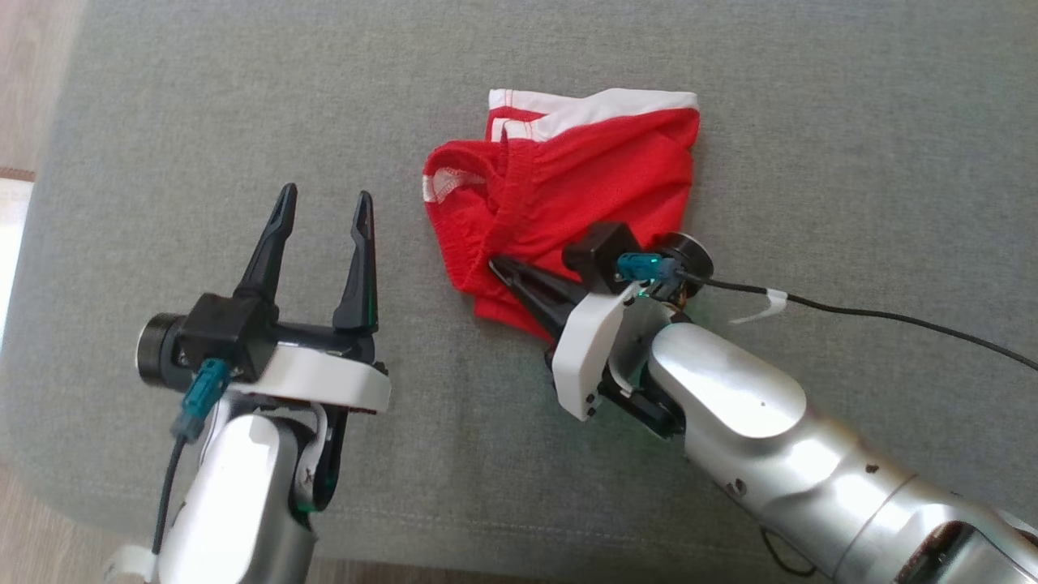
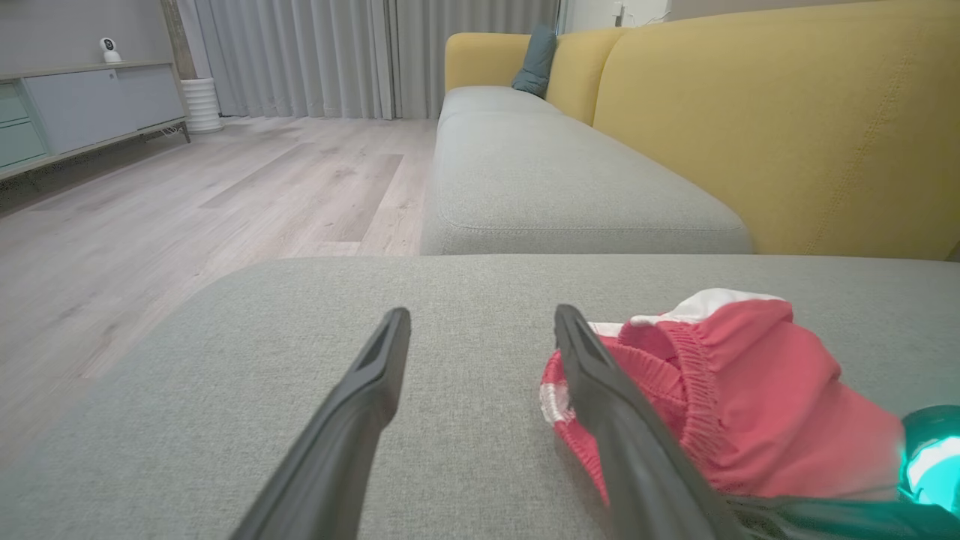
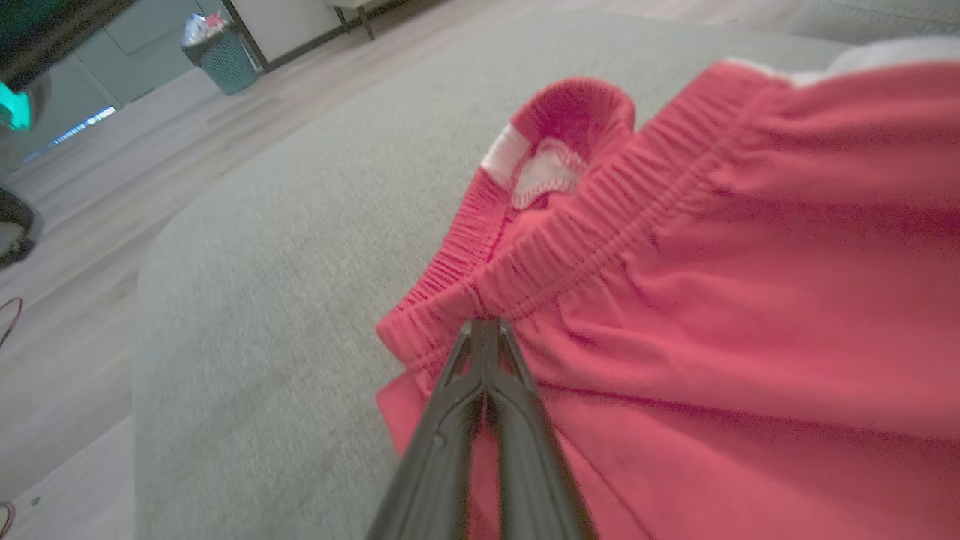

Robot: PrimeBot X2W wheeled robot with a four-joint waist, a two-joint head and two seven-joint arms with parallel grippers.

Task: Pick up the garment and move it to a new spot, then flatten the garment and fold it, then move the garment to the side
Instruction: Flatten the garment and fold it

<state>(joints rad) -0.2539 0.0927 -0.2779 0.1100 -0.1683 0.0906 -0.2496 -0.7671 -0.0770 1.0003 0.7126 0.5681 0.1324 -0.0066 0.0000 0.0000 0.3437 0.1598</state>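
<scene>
**Right claw clamped on the red shorts, left one just hanging open**

The red shorts [image 1: 584,178] sit bunched up on the grey cushion [image 1: 203,122], toward its far middle. The white trim [image 1: 600,104] runs along their far edge, and the elastic waistband [image 3: 600,225] is curled over on the robot's left side.

The right claw [image 1: 493,261] comes in from the near right, low over the fabric. In the right wrist view its two fingers are pressed tight together, tips [image 3: 484,322] pinching the cloth right at the waistband, with creases in the shorts [image 3: 750,262] fanning out from that spot. A black cable [image 1: 892,316] trails off the wrist to the right across the cushion.

The left claw [image 1: 326,193] is spread wide with nothing in it, over bare cushion just to the left of the shorts and not touching them. From its own camera, the shorts [image 2: 765,390] lie past the right-hand finger. A yellow sofa back [image 2: 750,112] and wood floor [image 2: 187,187] show behind.
</scene>
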